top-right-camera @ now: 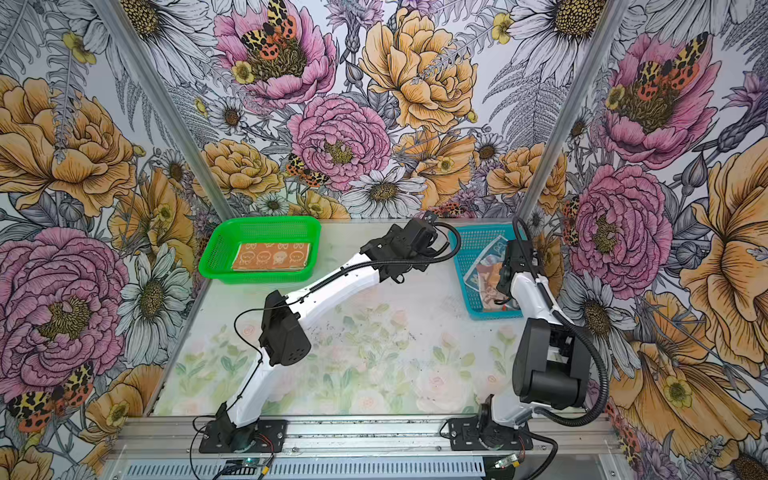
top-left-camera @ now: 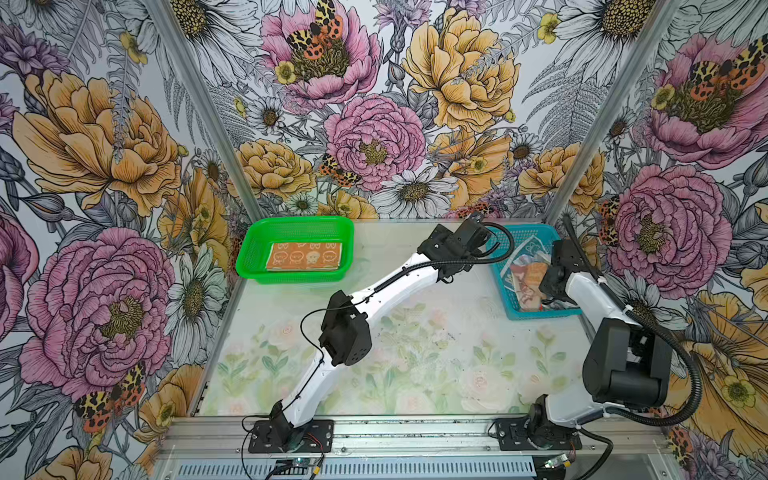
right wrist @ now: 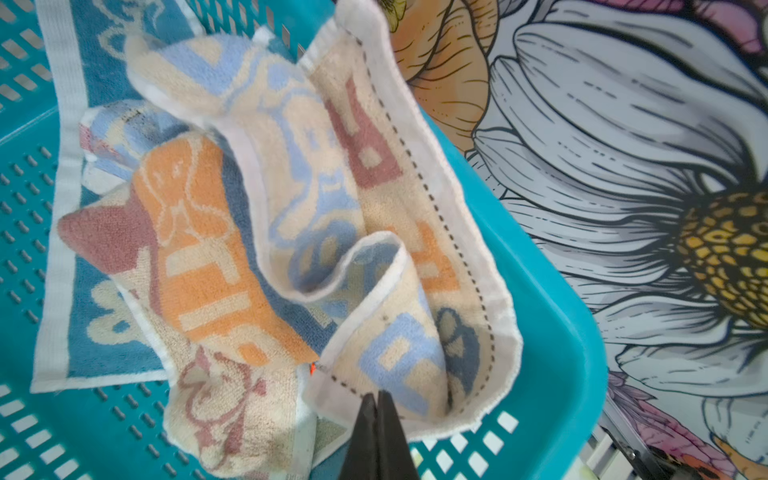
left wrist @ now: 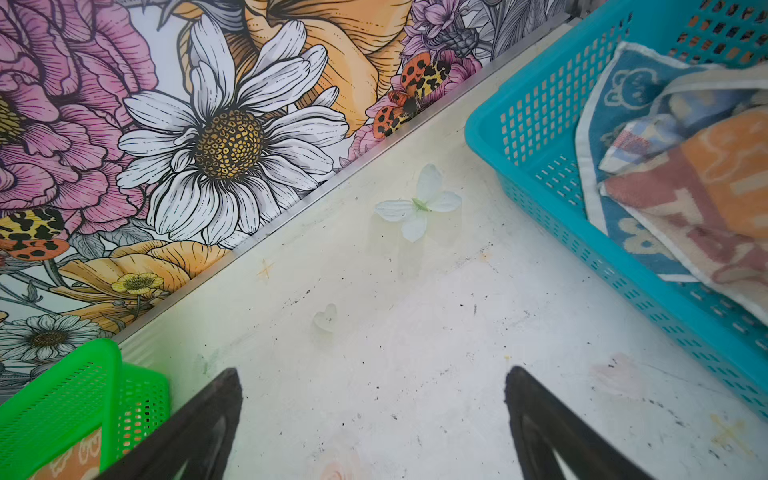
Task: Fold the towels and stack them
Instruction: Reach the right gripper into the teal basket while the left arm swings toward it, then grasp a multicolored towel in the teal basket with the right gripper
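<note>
Right gripper (right wrist: 377,401) pinches crumpled cream terry towel (right wrist: 386,216) in perforated blue plastic basket (right wrist: 552,332).
Left gripper (left wrist: 372,374) hovers wide open, empty, over the pale table (left wrist: 415,311).

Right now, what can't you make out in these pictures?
- Right gripper: its arm hides it in both top views; the right wrist view cannot show whether cloth is pinched at the hem of the cream towel.
- Blue basket, right wrist view: the crumpled cream towel covers much of the blue towel.
- Green basket, both top views: the folded orange towel hides anything beneath.
- Left gripper: the left wrist view's edge cuts off its fingers.
</note>
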Controlling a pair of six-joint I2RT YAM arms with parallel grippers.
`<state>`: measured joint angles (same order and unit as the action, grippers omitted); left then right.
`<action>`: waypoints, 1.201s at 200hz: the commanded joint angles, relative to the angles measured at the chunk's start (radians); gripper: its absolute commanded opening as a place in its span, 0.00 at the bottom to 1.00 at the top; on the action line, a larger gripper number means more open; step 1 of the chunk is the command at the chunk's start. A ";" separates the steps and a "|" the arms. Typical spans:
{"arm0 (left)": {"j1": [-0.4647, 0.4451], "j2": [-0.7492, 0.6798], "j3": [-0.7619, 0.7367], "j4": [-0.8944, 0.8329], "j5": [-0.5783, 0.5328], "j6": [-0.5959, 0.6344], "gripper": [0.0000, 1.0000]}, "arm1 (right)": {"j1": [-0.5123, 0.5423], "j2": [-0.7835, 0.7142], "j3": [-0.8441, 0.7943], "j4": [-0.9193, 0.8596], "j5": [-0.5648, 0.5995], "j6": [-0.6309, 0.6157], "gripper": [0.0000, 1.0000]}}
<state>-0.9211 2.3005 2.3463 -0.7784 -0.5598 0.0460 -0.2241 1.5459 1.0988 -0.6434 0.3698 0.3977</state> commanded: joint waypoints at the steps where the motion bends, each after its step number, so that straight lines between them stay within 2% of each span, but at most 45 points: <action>1: -0.009 0.009 0.000 0.026 0.023 -0.028 0.99 | 0.002 -0.020 0.020 0.011 -0.023 -0.023 0.11; 26: -0.012 0.013 0.000 0.027 0.029 -0.037 0.99 | 0.019 -0.055 -0.002 0.010 -0.020 -0.049 0.25; 42: -0.012 0.019 0.000 0.028 0.038 -0.046 0.99 | 0.036 -0.045 0.004 -0.012 -0.012 -0.071 0.36; 55: -0.012 0.020 -0.006 0.032 0.047 -0.056 0.99 | 0.062 -0.028 0.017 -0.040 0.016 -0.095 0.42; 104: -0.012 -0.004 -0.079 0.094 0.098 -0.078 0.99 | 0.104 0.059 0.083 -0.151 0.147 -0.180 0.42; 142: -0.012 -0.015 -0.107 0.112 0.111 -0.064 0.99 | 0.103 0.116 0.106 -0.154 0.234 -0.230 0.43; 181: 0.000 -0.043 -0.159 0.134 0.112 -0.059 0.99 | 0.106 0.188 0.136 -0.160 0.249 -0.250 0.43; 203: 0.010 -0.054 -0.180 0.146 0.128 -0.070 0.99 | 0.106 0.197 0.139 -0.162 0.253 -0.246 0.37; 214: 0.013 -0.053 -0.180 0.145 0.135 -0.073 0.99 | 0.109 0.189 0.144 -0.162 0.255 -0.236 0.25; 227: 0.013 -0.055 -0.177 0.145 0.138 -0.074 0.99 | 0.125 0.160 0.152 -0.164 0.276 -0.229 0.05; 235: 0.012 -0.059 -0.176 0.146 0.139 -0.076 0.99 | 0.136 0.135 0.160 -0.165 0.284 -0.227 0.00; 240: 0.012 -0.061 -0.176 0.145 0.140 -0.076 0.99 | 0.142 0.120 0.171 -0.170 0.286 -0.224 0.00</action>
<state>-0.9176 2.2963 2.1670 -0.6670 -0.4496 -0.0132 -0.1104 1.7390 1.2121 -0.8047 0.6067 0.1627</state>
